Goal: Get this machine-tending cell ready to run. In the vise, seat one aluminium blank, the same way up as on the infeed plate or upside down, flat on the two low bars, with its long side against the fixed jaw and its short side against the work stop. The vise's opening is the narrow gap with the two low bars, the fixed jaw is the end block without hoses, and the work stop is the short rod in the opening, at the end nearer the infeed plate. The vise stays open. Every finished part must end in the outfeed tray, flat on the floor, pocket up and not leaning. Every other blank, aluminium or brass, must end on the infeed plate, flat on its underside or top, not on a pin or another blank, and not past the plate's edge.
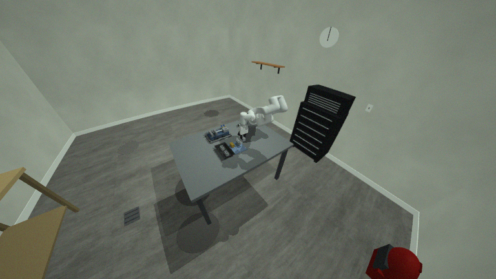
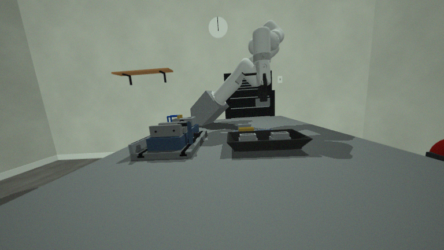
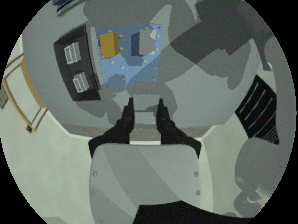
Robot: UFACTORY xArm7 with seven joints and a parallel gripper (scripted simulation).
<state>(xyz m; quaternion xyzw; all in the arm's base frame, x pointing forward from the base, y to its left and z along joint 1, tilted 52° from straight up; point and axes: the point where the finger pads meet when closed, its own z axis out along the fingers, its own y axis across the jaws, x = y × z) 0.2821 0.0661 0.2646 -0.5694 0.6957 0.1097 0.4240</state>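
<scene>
My gripper is shut on a pale grey aluminium blank and holds it high above the table; the gripper also shows in the exterior view. Below lies the blue infeed plate with a brass blank on it; the brass blank also shows in the exterior view. The black outfeed tray holds two grey finished parts. The blue and grey vise stands to the tray's left, apart from the gripper; its opening is hidden from here.
A black tool cabinet stands beside the table behind the arm. The arm's grey base sits at the table's far edge behind the vise. A red object shows at the right edge.
</scene>
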